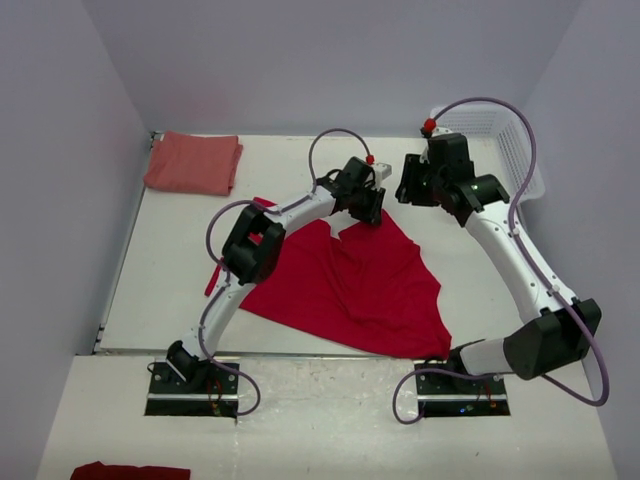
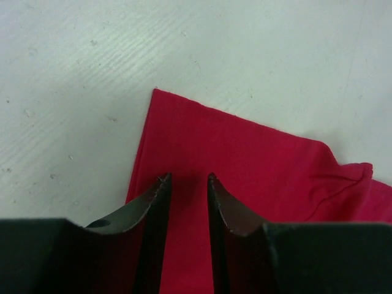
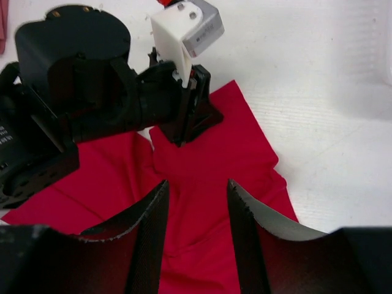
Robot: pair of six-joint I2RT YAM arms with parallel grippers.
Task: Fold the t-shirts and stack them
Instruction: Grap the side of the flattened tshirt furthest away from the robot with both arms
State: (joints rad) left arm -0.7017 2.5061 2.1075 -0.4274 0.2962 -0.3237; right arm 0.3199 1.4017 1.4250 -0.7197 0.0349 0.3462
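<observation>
"Where's the red shirt (image 1: pixel 350 280)?"

"Middle of the top view, spread loosely on the table (image 1: pixel 180 260), with one flap reaching toward the top of the frame. The salmon shirt (image 1: pixel 193 162) lies folded in the upper left corner, well apart."

"And the left gripper (image 2: pixel 187 179)?"

"Low over that flap, near its square corner. Its jaws are a little apart, with nothing pinched between them."

"And the right gripper (image 3: pixel 197 187)?"

"Just right of the left one, above the red cloth, jaws apart and empty. The basket (image 1: pixel 500 140) sits at upper right."
</observation>
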